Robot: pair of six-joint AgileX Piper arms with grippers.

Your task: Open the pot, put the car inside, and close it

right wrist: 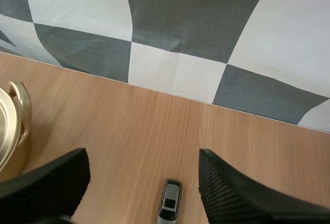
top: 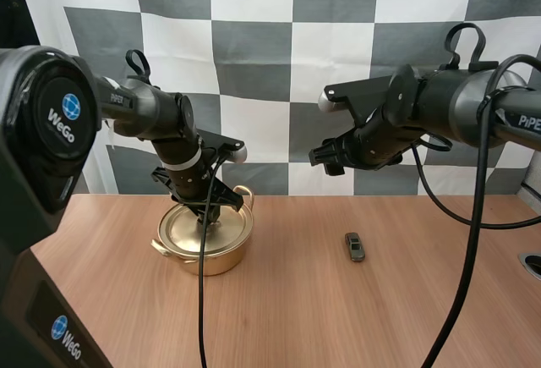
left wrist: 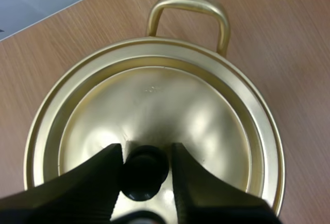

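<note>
- The tabletop (top: 338,317) is light wood, and both task things stand on it.
- The pot (top: 221,258) sits on the left side, gold-coloured and upright. One loop handle (left wrist: 188,7) points away from the left arm.
- The lid (left wrist: 154,105) lies flat and seated inside the pot's rim, so the pot is closed.
- The left tool (left wrist: 147,152) reaches down onto the middle of the lid. It is narrow, with its two fingers set against either side of the black knob (left wrist: 146,175) and the knob gripped between them.
- The car (top: 355,246), small and grey, lies on the bare wood to the right, well apart from the pot. It is outside the pot, on its wheels.
- The right tool (right wrist: 143,154) hangs in the air above the tabletop behind the car, touching nothing. It is wide: the ribbed fingers stand far apart, and from the right wrist the car shows between them on the wood below, with the pot's handle off to one side.
</note>
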